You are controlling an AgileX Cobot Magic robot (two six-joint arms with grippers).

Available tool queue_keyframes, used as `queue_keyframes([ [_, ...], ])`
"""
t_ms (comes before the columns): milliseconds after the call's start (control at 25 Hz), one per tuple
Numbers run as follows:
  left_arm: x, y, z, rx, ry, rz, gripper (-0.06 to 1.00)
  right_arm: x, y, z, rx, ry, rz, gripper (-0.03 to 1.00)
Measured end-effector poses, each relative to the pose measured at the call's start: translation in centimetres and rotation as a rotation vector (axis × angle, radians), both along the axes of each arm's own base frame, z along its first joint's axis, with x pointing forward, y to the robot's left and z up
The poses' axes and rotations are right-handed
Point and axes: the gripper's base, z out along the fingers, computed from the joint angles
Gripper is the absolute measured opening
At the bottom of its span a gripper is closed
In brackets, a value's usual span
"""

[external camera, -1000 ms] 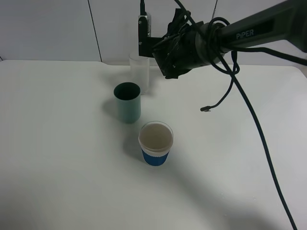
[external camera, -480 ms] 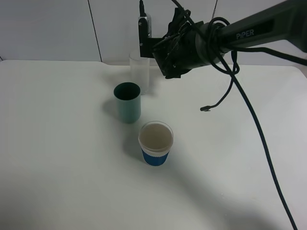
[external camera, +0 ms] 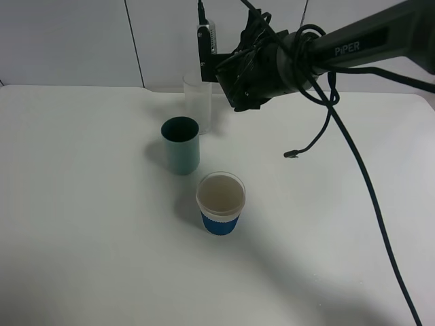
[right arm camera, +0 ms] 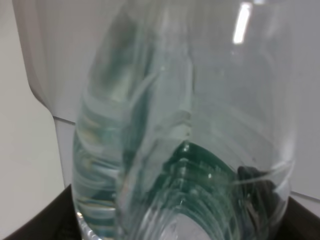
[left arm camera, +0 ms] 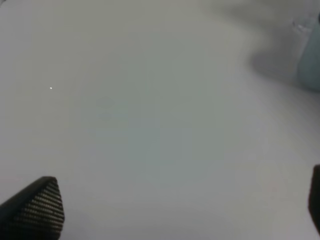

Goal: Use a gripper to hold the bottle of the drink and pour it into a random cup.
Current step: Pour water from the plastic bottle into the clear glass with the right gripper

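Note:
My right gripper (external camera: 219,68) hangs at the back of the white table (external camera: 81,204), shut on the bottle of the drink (external camera: 206,49). The bottle is tipped on its side just above and behind the cup (external camera: 198,102), a tall clear glass. Up close in the right wrist view, the bottle (right arm camera: 180,125) is clear with dark green showing through and fills the picture; only dark finger tips (right arm camera: 47,217) show at its sides. My left gripper (left arm camera: 175,215) is open over bare table, its two tips far apart at the picture's edges.
A teal cup (external camera: 180,144) stands in front of the clear glass, and its edge (left arm camera: 311,62) also shows in the left wrist view. A white paper cup with a blue sleeve (external camera: 220,202) sits nearer the front. A loose black cable (external camera: 293,153) dangles below the right arm.
The right gripper and the bottle have crept slightly up and to the right. The cups have not moved.

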Motion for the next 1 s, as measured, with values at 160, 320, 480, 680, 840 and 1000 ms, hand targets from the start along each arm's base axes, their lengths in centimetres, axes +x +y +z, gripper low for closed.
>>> queue_keyframes([
  [160,0.00,0.00,0.00,0.000,0.000,0.000,0.99,0.00,-0.02,0.01,-0.009,0.000,0.000,0.56],
  [320,0.00,0.00,0.00,0.000,0.000,0.000,0.99,0.00,-0.05,0.03,-0.021,0.001,0.002,0.56],
  [480,0.00,0.00,0.00,0.000,0.000,0.000,0.99,0.00,-0.09,0.05,-0.039,0.003,0.003,0.56],
  [680,0.00,0.00,0.00,0.000,0.000,0.000,0.99,0.00,-0.14,0.10,-0.048,0.000,0.000,0.56],
  [840,0.00,0.00,0.00,0.000,0.000,0.000,0.99,0.01,-0.01,0.25,-0.065,-0.014,0.013,0.56],
  [1000,0.00,0.00,0.00,0.000,0.000,0.000,0.99,-0.07,0.18,0.29,-0.070,-0.019,0.022,0.56],
])
